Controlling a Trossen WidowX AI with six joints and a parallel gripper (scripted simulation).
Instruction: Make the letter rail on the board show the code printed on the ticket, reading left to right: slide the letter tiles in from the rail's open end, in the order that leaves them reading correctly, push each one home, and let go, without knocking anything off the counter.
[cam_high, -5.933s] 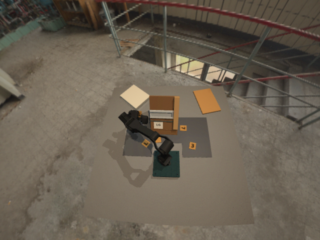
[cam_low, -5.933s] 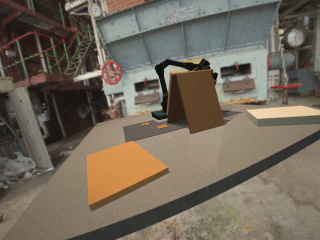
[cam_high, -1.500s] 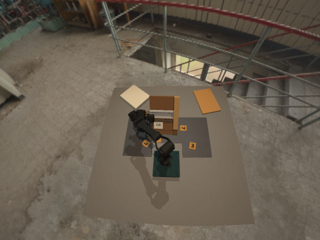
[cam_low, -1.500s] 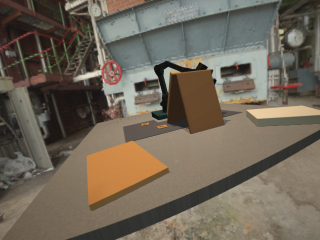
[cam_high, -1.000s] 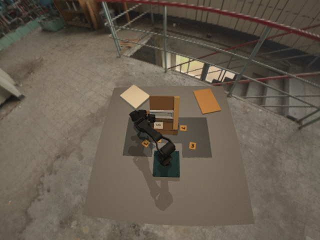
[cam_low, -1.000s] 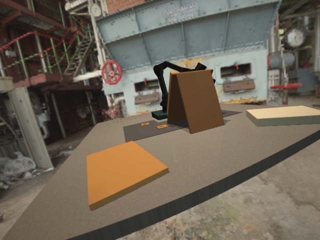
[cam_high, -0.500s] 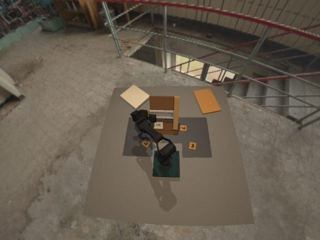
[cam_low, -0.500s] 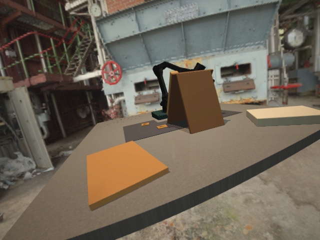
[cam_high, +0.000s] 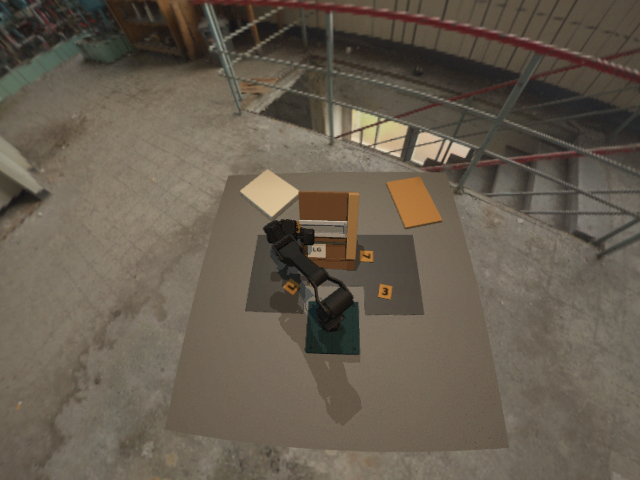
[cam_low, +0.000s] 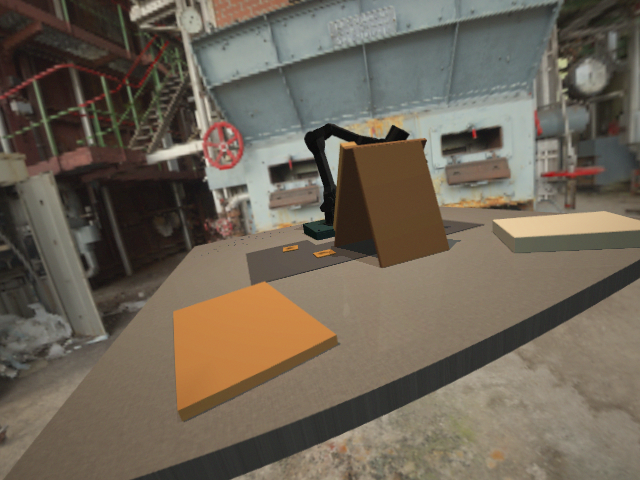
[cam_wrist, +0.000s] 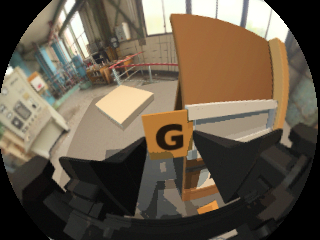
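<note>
My gripper is shut on the orange G tile. The tile is upright and reads the right way up, at the left open end of the pale rail, with its right edge by the rail's end. No tile shows in the visible rail. The brown board carries a ticket reading "LG", partly beside my fingers. A tile with a 7-like mark, a 3 tile and an L-like tile lie flat. Another tile is mostly hidden under the arm.
A cream block lies behind left of the board. A flat orange slab lies at the back right. An upright wooden strip closes the board's right side. Dark mats lie at both sides.
</note>
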